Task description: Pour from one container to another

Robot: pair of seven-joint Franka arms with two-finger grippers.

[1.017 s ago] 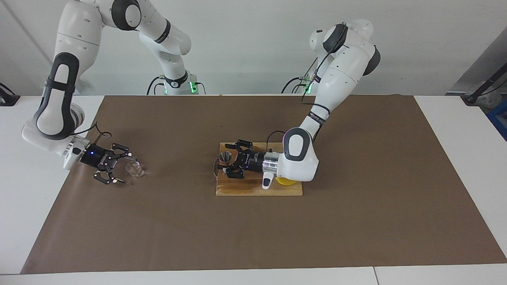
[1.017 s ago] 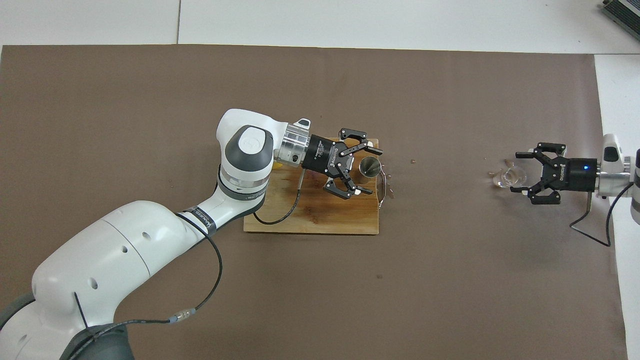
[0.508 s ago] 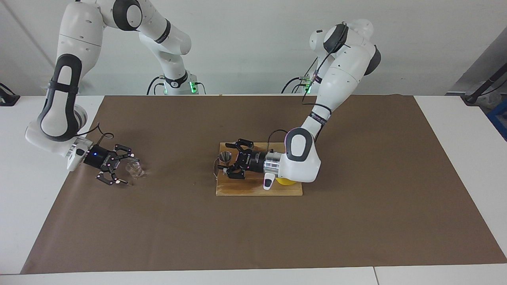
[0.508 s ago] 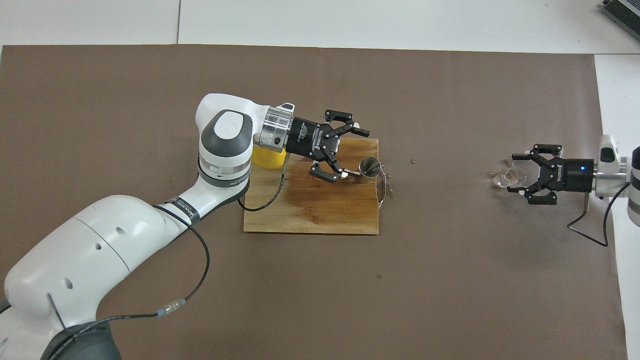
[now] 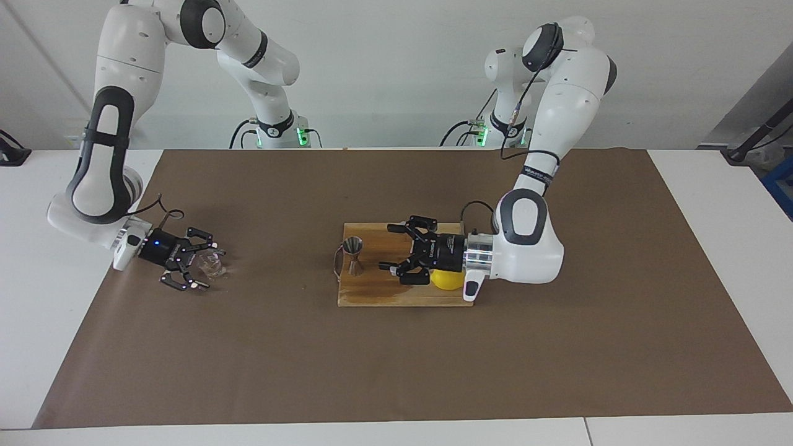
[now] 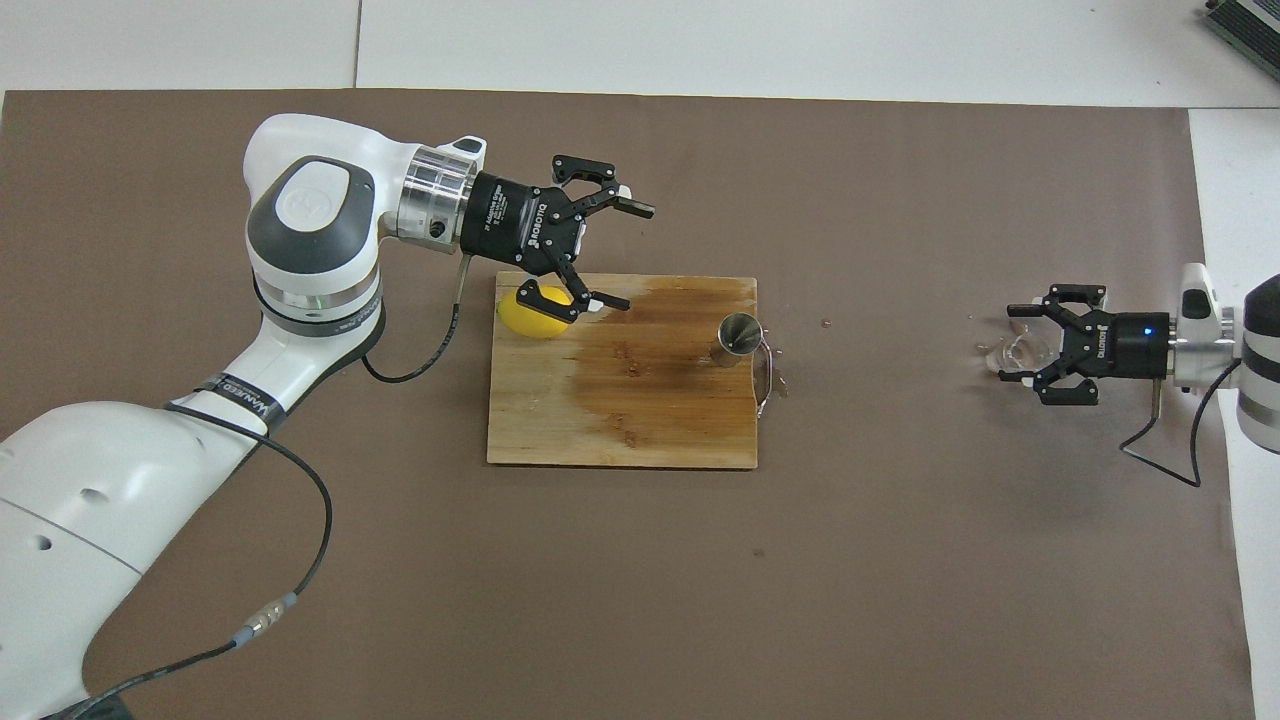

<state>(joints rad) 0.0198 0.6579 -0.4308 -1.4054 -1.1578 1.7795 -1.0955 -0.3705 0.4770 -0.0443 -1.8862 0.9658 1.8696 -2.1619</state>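
Observation:
The silvery hourglass jigger (image 5: 354, 253) (image 6: 740, 334) stands upright on the wooden board (image 5: 396, 296) (image 6: 620, 420), at the board's end toward the right arm. My left gripper (image 5: 387, 248) (image 6: 628, 256) hangs open and empty over the board's other end, next to the lemon (image 5: 447, 280) (image 6: 535, 312), well away from the jigger. The clear glass cup (image 5: 210, 265) (image 6: 1022, 354) sits on the brown mat toward the right arm's end of the table. My right gripper (image 5: 204, 267) (image 6: 1012, 345) is low at the cup, open, with one finger on each side of it.
A dark wet stain spreads across the board around the jigger. A thin wire loop (image 5: 337, 260) (image 6: 766, 375) hangs at the board's edge by the jigger, with small droplets on the brown mat (image 5: 557, 347) beside it.
My left gripper has drawn back from the jigger toward the left arm's end, uncovering the lemon. My right gripper has slid a little further in around the glass cup and its fingers have narrowed slightly.

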